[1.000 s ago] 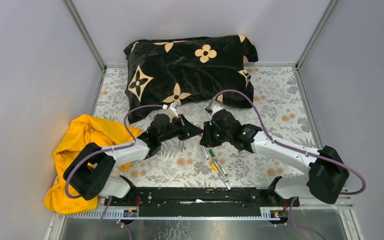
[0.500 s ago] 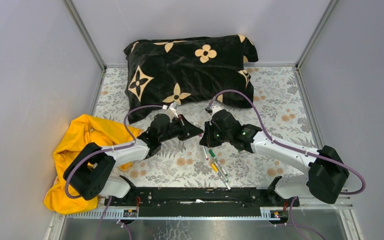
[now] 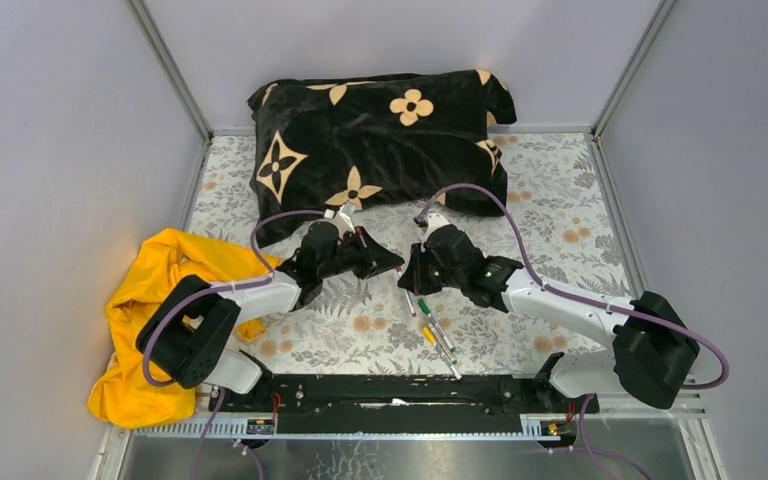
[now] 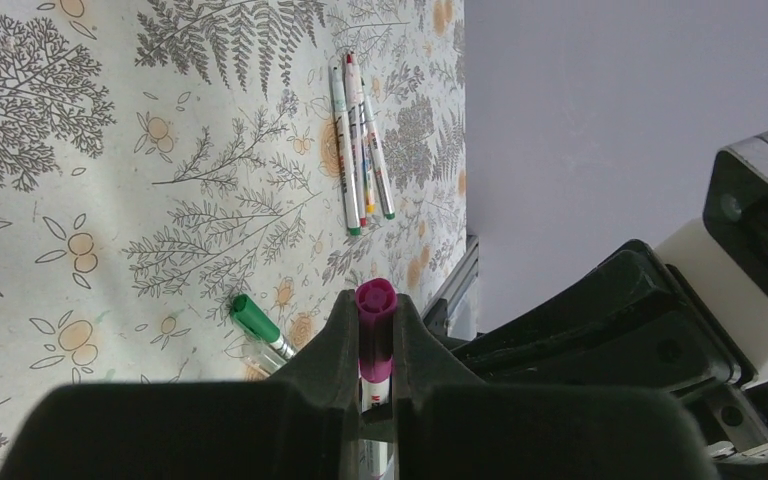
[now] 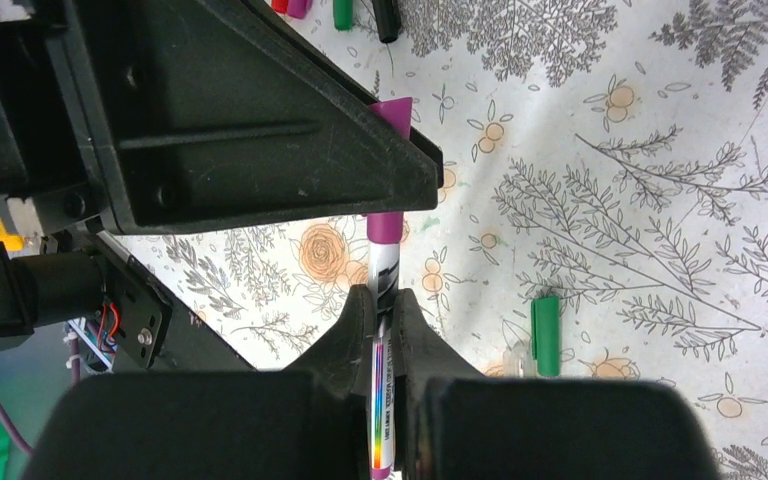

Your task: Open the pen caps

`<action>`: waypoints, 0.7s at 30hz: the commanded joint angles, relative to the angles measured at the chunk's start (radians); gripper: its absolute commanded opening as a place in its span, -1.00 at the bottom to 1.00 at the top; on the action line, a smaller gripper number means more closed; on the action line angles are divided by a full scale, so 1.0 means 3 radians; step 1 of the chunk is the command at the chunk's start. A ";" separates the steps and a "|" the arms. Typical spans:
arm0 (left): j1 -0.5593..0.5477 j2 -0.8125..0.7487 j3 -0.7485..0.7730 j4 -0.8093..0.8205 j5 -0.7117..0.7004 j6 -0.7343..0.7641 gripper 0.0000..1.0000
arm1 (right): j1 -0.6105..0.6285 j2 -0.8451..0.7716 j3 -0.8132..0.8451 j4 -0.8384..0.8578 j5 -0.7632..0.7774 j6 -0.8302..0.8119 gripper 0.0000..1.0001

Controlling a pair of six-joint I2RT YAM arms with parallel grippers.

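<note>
My right pincer [image 5: 384,312] just now clamping shut on pen barrel [image 5: 383,268]. My left pincer [image 4: 375,318] gripping magenta cap [image 4: 375,296], just ahead of right fingertips. 2 ends held; pull-apart becoming possible.

Robot lab test cell, grey panel walls [image 3: 60,150], aluminium corner posts [image 3: 172,72], floral table cover [image 3: 560,190], mounting rail [image 3: 360,390] behind left gripper [image 3: 395,263].

The magenta cap [image 4: 375,335] sits on its raised pen [image 5: 384,275]; the green cap [image 4: 255,318] lies flat below.
</note>
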 commanded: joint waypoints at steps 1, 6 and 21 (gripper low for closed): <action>0.0287 0.0121 0.0167 -0.0013 -0.0302 0.0044 -1.00 | 0.0021 -0.0220 -0.0150 -0.0164 -0.0124 0.0042 -1.00; 0.0349 0.0207 0.0275 0.0036 -0.0225 -0.0021 -1.00 | 0.0021 -0.0276 -0.0252 -0.0092 -0.0153 0.0045 -1.00; 0.0486 0.0285 0.0204 0.0382 -0.0123 -0.0465 -1.00 | 0.0021 -0.0432 -0.0456 0.0090 -0.0225 0.0045 -1.00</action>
